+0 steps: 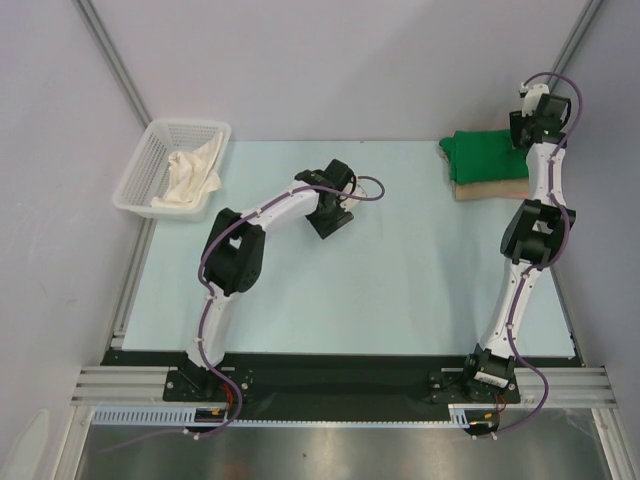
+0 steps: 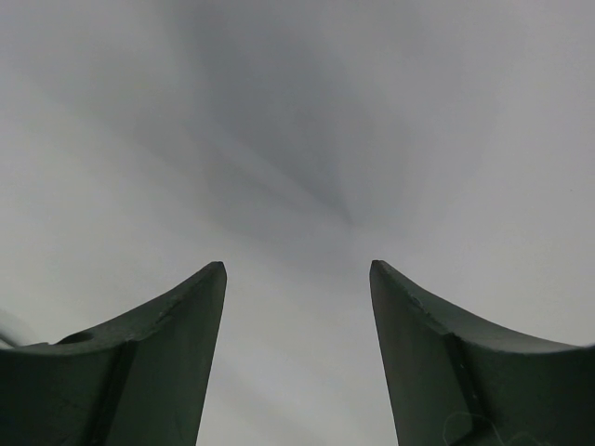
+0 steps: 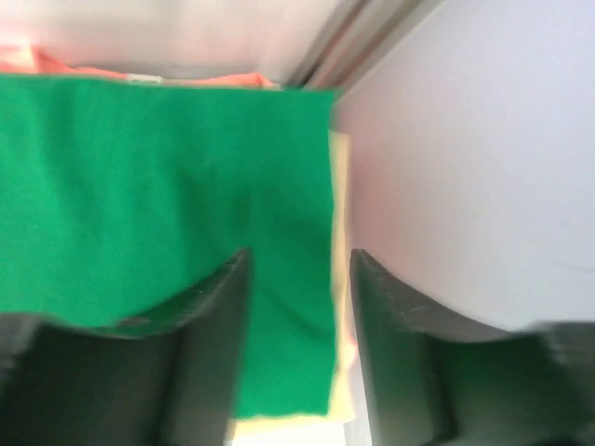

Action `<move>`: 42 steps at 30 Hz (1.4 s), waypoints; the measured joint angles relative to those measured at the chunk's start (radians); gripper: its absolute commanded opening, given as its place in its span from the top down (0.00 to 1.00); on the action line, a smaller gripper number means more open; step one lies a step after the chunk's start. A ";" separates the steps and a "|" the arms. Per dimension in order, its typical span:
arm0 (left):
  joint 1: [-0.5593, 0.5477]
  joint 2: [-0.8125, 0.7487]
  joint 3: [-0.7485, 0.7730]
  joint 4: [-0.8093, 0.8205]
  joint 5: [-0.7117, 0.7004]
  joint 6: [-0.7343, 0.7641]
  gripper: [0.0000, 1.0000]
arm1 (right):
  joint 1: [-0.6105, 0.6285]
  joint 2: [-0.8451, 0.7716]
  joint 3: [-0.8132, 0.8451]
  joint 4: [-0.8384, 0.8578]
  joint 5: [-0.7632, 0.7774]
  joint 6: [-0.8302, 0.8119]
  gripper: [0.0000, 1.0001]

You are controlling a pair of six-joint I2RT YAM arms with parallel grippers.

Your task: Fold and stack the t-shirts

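Observation:
A folded bright green t-shirt (image 1: 482, 153) lies on a tan t-shirt (image 1: 492, 188) at the table's far right. In the right wrist view the green t-shirt (image 3: 167, 177) covers the tan one, whose pale edge (image 3: 340, 279) shows on the right, and a pink edge (image 3: 56, 60) shows at the far side. My right gripper (image 3: 297, 265) is open and empty above the stack's right edge; it also shows in the top view (image 1: 524, 128). My left gripper (image 1: 328, 222) hangs over the middle of the table, open and empty (image 2: 297, 274), with only bare table surface below it.
A white mesh basket (image 1: 150, 150) stands at the far left with a cream cloth (image 1: 190, 175) in it. Grey walls close in the table at the back and the right, close to the stack.

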 measured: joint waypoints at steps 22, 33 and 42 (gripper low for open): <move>0.019 -0.056 0.232 0.068 -0.013 -0.098 0.00 | 0.358 -0.813 -0.832 0.294 -0.282 0.358 0.00; 0.234 -0.406 -0.181 0.273 0.019 -0.450 0.00 | 0.523 -0.837 -1.171 0.278 0.088 0.539 0.00; 0.214 -0.459 -0.335 0.467 -0.072 -0.405 0.00 | 0.620 -0.827 -1.165 0.315 0.328 0.555 0.00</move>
